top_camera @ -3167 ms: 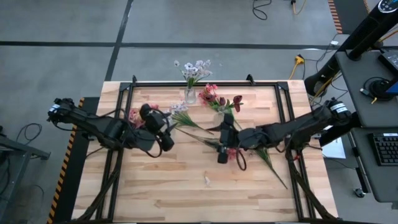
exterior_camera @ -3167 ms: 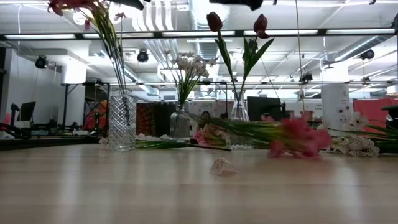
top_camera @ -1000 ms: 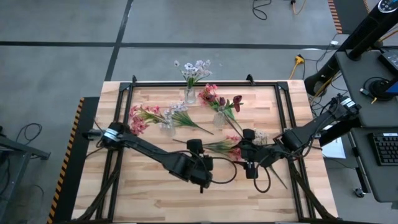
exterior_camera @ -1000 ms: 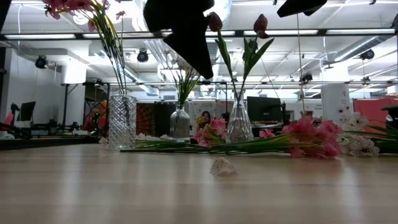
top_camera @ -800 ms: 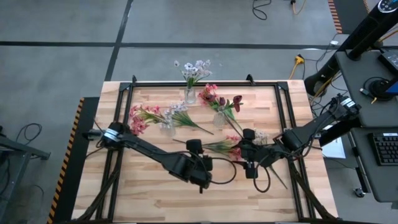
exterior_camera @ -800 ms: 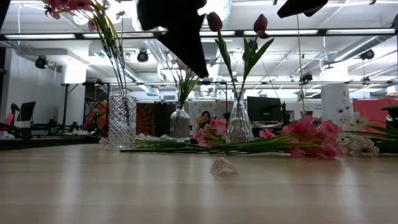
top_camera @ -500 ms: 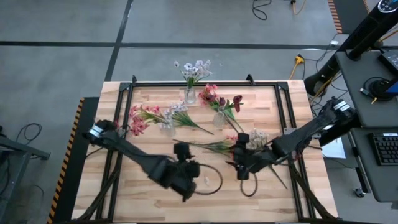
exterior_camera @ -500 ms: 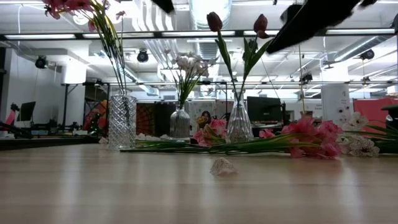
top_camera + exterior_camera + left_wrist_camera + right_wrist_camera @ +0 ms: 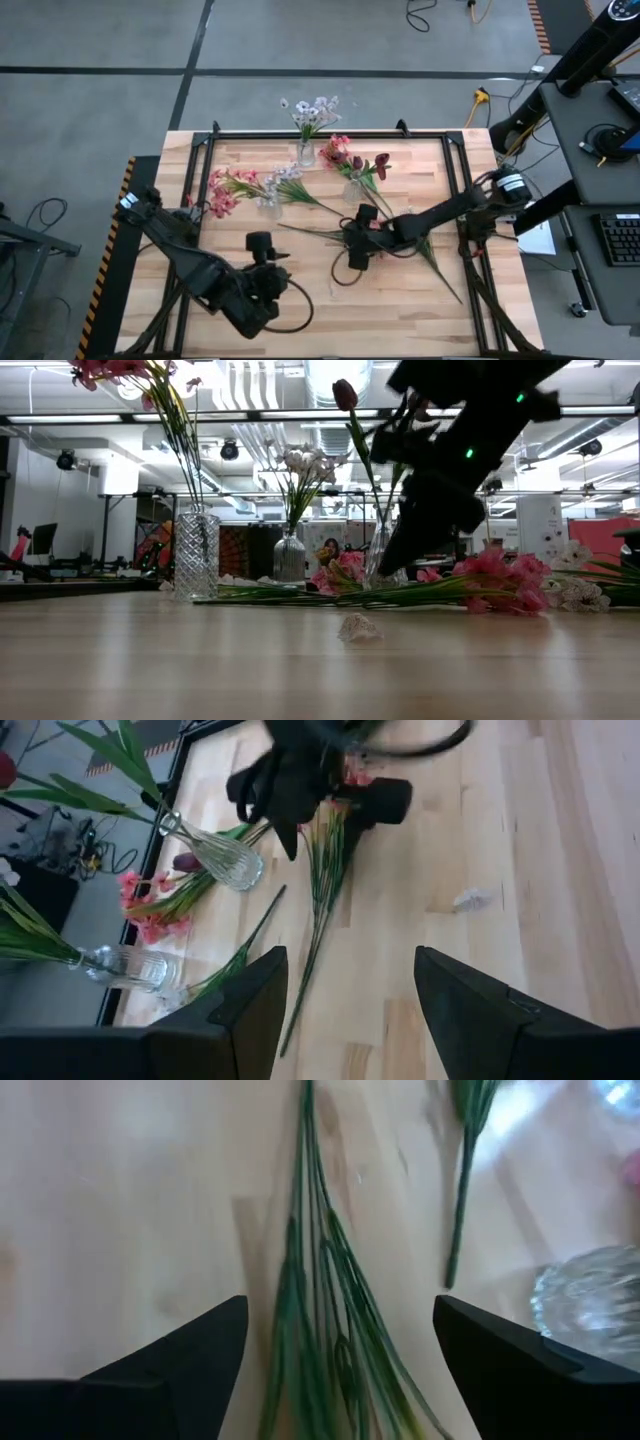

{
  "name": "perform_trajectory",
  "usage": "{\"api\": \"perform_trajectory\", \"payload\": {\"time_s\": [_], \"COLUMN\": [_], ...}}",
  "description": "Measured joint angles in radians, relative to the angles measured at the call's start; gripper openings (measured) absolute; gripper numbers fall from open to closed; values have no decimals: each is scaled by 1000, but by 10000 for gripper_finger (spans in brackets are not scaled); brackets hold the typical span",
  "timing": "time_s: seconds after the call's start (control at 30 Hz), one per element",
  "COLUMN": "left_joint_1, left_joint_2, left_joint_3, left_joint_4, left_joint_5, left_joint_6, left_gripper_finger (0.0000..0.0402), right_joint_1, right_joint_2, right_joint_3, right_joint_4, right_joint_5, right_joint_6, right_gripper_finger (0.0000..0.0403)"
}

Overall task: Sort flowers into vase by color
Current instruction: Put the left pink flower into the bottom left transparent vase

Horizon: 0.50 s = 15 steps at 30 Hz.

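three glass vases point(image 9: 305, 153) point(image 9: 352, 190) point(image 9: 268, 205); two dark red blooms point(image 9: 368, 165); one small scrap point(image 9: 358, 627).

Artificial pink-blossomed flowers with long green stalks point(image 9: 322, 234) lie flat mid-tabletop; other pink, white and dark red stems stand upright in glass vases point(image 9: 305, 153) near the far edge.

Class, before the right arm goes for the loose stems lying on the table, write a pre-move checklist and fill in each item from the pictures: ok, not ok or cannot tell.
1. Right gripper jaws open and empty: ok.
2. Right gripper lined up over the green stems lying on the table: ok, the stems run between its fingers in the right wrist view.
3. Left gripper out of the way: ok, it sits toward the table's near left, apart from the stems, jaws open and empty.
4. Vase with dark red blooms upright: ok.
5. Which colour blossom these stems carry: ok, the low view shows pink at that end.
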Motion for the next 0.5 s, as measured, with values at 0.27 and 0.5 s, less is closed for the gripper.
{"api": "perform_trajectory", "payload": {"time_s": [0.27, 0.5], "left_joint_1": [-22, -27], "left_joint_2": [-47, -87], "left_joint_3": [0, 0], "left_joint_4": [-133, -162], "left_joint_5": [-85, -105], "left_joint_6": [-94, -82], "left_gripper_finger": [201, 201], "right_joint_1": [-61, -85], "right_joint_2": [88, 118], "right_joint_3": [0, 4], "right_joint_4": [55, 65], "right_joint_5": [-109, -167], "right_joint_6": [-33, -34], "right_gripper_finger": [292, 254]}}
